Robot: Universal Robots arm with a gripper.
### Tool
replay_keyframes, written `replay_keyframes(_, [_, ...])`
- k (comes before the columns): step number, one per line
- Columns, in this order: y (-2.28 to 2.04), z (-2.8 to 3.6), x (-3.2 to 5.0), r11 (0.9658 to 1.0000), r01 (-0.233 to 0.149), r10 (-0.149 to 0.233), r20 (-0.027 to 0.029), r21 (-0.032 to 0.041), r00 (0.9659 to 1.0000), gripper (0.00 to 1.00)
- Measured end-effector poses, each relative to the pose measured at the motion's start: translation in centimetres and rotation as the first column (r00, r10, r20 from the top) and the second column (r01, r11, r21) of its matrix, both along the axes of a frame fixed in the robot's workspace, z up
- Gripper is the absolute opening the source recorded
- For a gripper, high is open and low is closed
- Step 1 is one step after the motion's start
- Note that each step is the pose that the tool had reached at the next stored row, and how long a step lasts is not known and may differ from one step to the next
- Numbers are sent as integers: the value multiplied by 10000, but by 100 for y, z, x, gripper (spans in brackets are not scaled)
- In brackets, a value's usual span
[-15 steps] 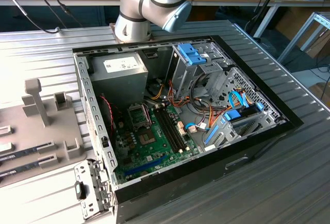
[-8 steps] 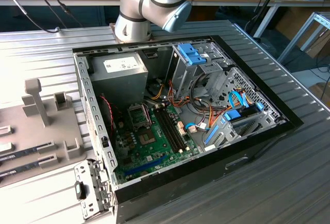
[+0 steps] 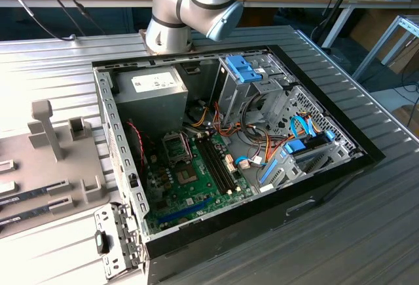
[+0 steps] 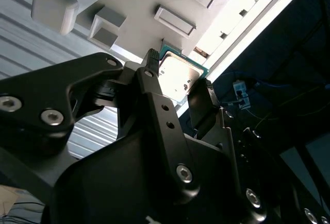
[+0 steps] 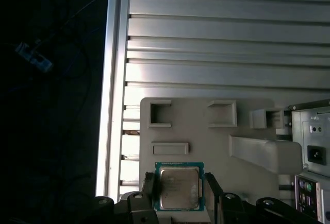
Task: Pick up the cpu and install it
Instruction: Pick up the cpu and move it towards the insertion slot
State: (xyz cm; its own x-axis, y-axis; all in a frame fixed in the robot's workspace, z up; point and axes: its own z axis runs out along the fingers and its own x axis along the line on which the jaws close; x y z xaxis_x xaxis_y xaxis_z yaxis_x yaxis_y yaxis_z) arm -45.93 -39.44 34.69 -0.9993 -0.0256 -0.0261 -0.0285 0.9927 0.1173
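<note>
In both wrist views the cpu (image 5: 179,187) (image 4: 178,75), a small square chip with a silver top and a thin green rim, sits between my gripper's (image 5: 180,193) (image 4: 178,80) two black fingers (image 4: 154,87). They press against its opposite edges, so the gripper is shut on it. The chip hangs well above the grey holder tray (image 5: 206,147) (image 3: 39,180). In the exterior view, the open computer case (image 3: 229,147) shows the green motherboard (image 3: 196,183) with its silver socket frame (image 3: 175,149) near the power supply.
The tray carries several raised slots and a tall post (image 3: 44,128) at the exterior view's left. The arm's base (image 3: 177,16) stands behind the case. The slatted table's edge (image 5: 108,105) drops to a dark floor. The case's rear panel (image 5: 312,152) lies beside the tray.
</note>
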Motion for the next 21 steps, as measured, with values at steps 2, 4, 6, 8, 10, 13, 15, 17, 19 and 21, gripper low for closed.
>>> replay_keyframes(2, [0,8,0,10000,0,0,1,5,10000,47])
replay_keyframes(4, [0,17,0,10000,1,-1,1,9,10000,47])
replay_keyframes(6, [0,23,0,10000,1,-1,1,12,10000,47])
replay_keyframes(8, [0,30,0,10000,0,0,1,16,10000,47])
replay_keyframes(10, [0,36,0,10000,0,0,2,20,10000,47])
replay_keyframes(13, [0,49,0,10000,0,0,0,25,10000,47])
replay_keyframes(15, [0,63,0,10000,0,0,1,33,10000,47])
replay_keyframes(17, [0,77,0,10000,1,-1,1,40,10000,47])
replay_keyframes(19, [0,88,0,10000,0,0,1,44,10000,47])
replay_keyframes(21, [0,95,0,10000,0,0,0,47,10000,47])
